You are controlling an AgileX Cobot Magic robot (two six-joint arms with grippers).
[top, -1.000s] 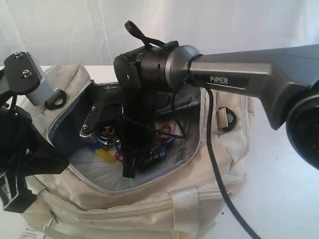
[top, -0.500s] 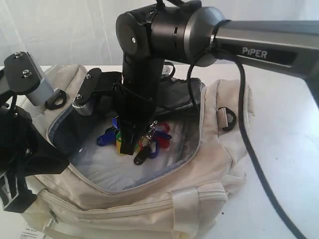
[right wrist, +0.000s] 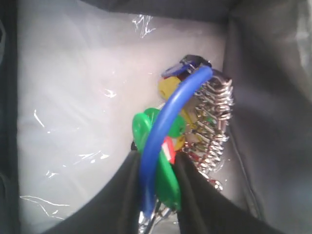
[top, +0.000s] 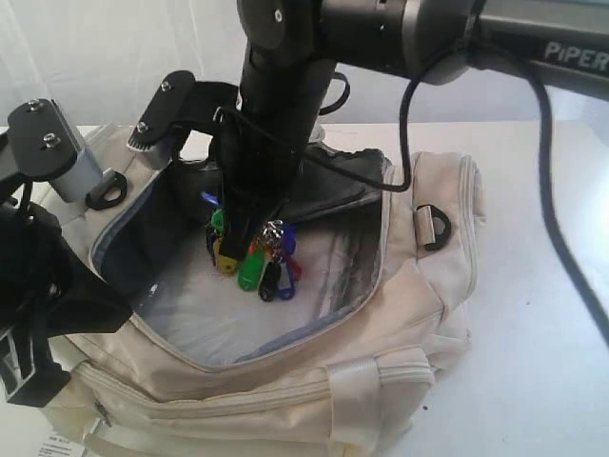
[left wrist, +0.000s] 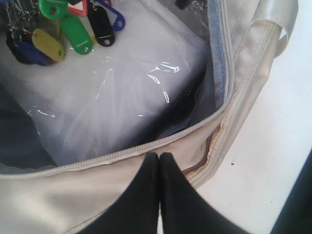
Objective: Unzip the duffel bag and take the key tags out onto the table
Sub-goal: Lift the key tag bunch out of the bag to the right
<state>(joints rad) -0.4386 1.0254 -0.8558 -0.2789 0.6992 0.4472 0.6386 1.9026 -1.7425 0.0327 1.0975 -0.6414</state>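
- Key tags [top: 253, 259] [left wrist: 58, 27] [right wrist: 168, 141] hang in a bunch from my right gripper [top: 249, 227] [right wrist: 157, 158], inside the open mouth of the duffel bag [top: 419, 305] [left wrist: 246, 92], toward its far left part.
- My right jaws are clenched on the bunch: a blue loop and green tags sit between the two fingers [right wrist: 192, 195], with the silver rings [right wrist: 217, 122] fanned out beside them.
- Blue, yellow, green, red and black tags all show in the bunch.
- The bag's zip is undone and its flap [top: 333, 190] lies folded back on the far side, showing grey lining [top: 133, 248].
- Inside, a white pad wrapped in clear plastic [top: 219, 319] [left wrist: 122, 97] covers the bottom; the tags dangle over it, and I cannot tell whether they touch it.
- My left gripper [left wrist: 159, 158] is clamped tight, tips pressed together at the bag's near rim by the zip [left wrist: 122, 153]; whether any fabric is caught I cannot tell.
- The bag rests on the white table [top: 542, 324] [left wrist: 278, 141], with a black D-ring [top: 436, 227] at its right end.
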